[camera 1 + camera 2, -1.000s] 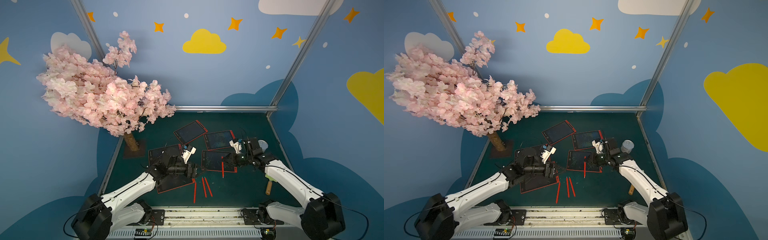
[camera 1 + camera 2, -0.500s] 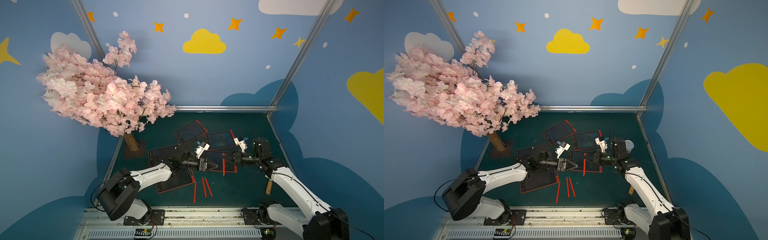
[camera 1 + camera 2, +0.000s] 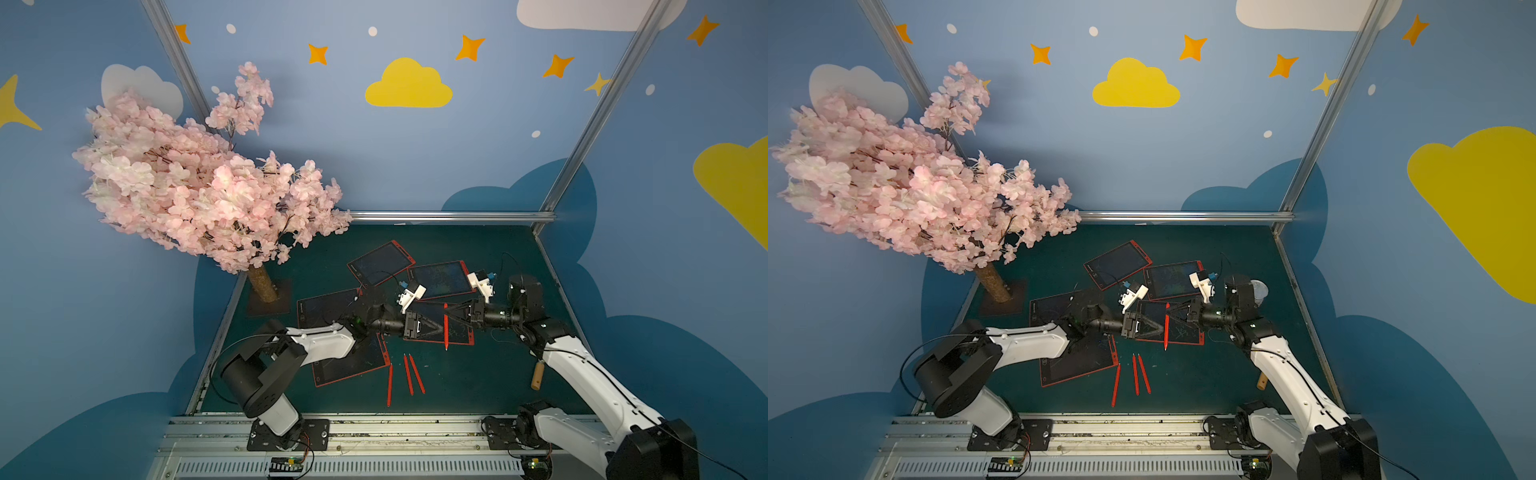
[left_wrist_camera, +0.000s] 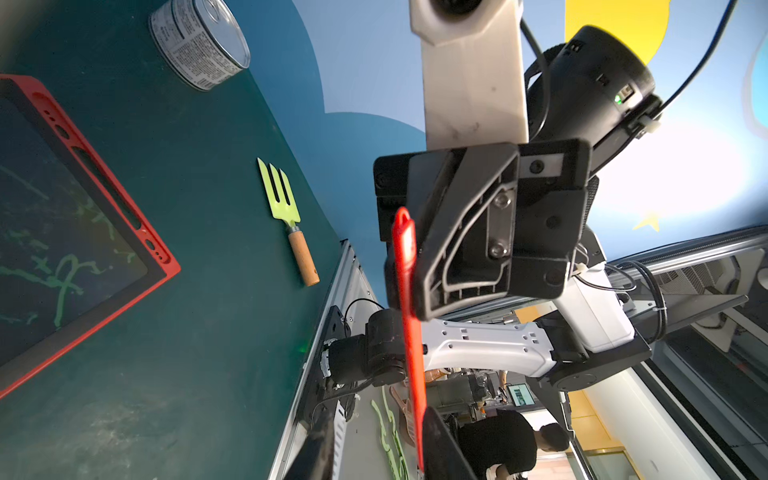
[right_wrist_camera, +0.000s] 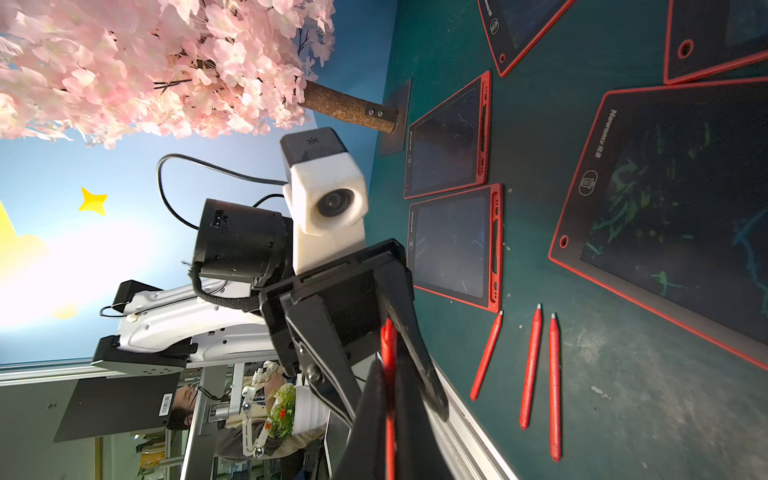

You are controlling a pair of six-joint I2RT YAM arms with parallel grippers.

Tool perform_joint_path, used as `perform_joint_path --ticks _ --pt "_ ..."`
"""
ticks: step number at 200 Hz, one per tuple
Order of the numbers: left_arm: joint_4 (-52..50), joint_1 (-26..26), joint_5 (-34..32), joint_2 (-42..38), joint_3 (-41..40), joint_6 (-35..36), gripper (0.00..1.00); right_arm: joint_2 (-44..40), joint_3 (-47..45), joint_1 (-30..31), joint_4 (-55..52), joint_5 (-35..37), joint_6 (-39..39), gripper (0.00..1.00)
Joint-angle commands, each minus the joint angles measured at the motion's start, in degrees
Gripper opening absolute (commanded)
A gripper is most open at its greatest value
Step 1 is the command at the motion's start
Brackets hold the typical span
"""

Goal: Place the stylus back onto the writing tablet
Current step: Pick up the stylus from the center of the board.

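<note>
- The right gripper (image 3: 450,318) clamps the slim red plastic stylus (image 3: 446,338) in the air over the red-framed dark writing tablet (image 3: 462,336).
- The left gripper (image 3: 441,328) straddles the stylus with its jaws narrow; whether it grips cannot be told.

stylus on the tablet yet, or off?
Off. The right hand, shut on the stylus, holds it in the air, clear of the tablet.

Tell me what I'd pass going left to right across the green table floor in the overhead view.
Tree trunk → nearest tablet → three loose styluses → held stylus → wooden handle.
</note>
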Motion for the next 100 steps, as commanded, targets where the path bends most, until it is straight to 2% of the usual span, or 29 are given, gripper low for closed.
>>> perform_joint_path --ticks 1,44,100 --pt "7.5 -0.6 1.6 1.7 1.3 -4.3 0.33 -0.6 -0.5 -0.2 2.7 -0.9 0.9 0.05" --pt "16.0 -1.5 1.3 5.3 1.0 -9.1 0.28 -0.7 -2.2 -0.3 2.5 -0.7 0.7 0.05" --pt "18.1 -2.4 1.5 6.4 1.0 -9.8 0.17 -1.0 -2.7 -0.7 1.7 1.1 0.6 0.05"
